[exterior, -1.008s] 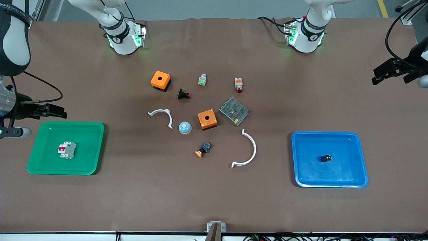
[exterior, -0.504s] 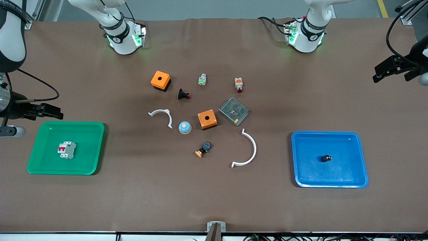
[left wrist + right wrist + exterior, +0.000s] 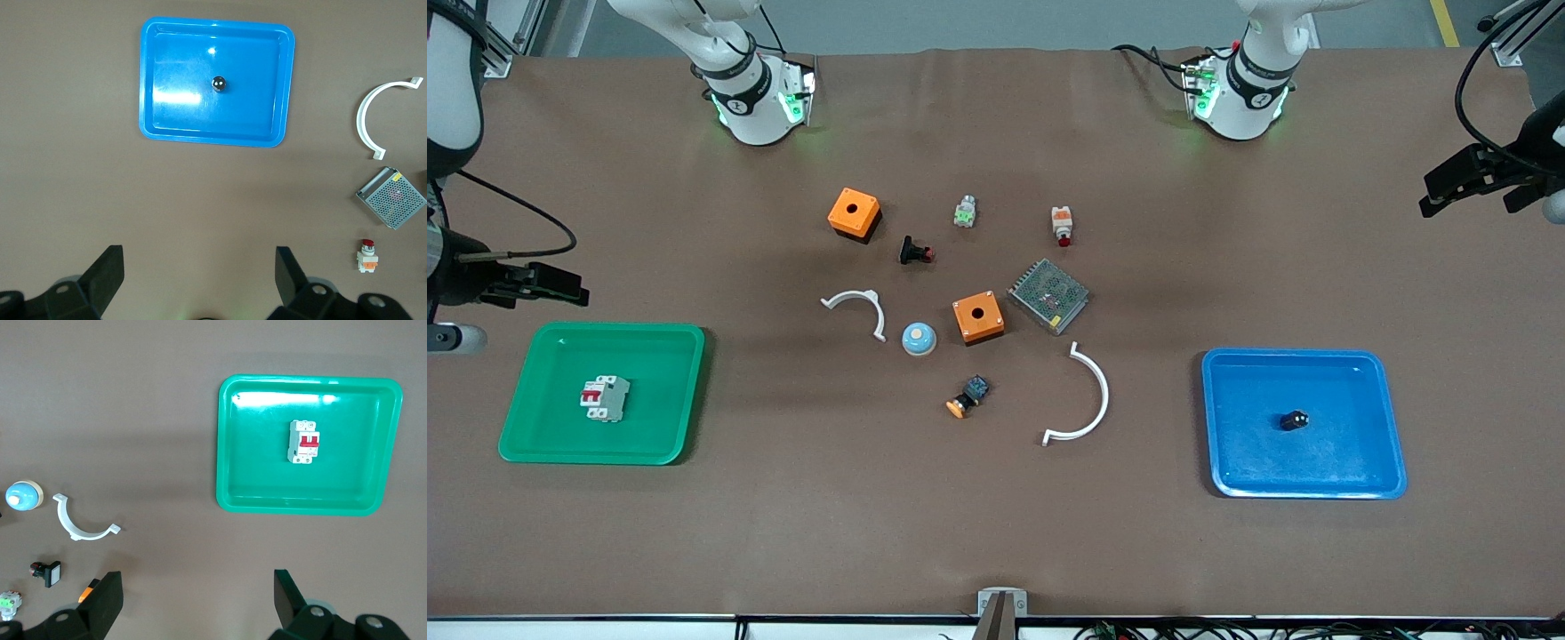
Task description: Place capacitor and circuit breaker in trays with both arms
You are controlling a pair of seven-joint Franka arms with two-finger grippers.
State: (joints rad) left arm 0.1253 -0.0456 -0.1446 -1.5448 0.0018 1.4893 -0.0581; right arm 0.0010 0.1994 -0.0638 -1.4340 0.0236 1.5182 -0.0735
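Both parts already sitting in their trays, both arms pulled off to the desk ends

Going from the green plastic tray point(image 3: 534, 444): the white-grey block circuit breaker with red levers point(image 3: 604, 398) lies inside it, long axis running toward the robot bases, and the right gripper point(image 3: 543, 286) hangs just past the tray's rim on the base side, fingers point(image 3: 103, 603) spread wide and empty. Way off toward the left arm's end, the tiny black stubby capacitor point(image 3: 1294, 420) rests mid blue plastic tray point(image 3: 1392, 418); the left gripper point(image 3: 1463, 182) sits well clear of it, fingers point(image 3: 107, 273) also apart. Looks done to me.
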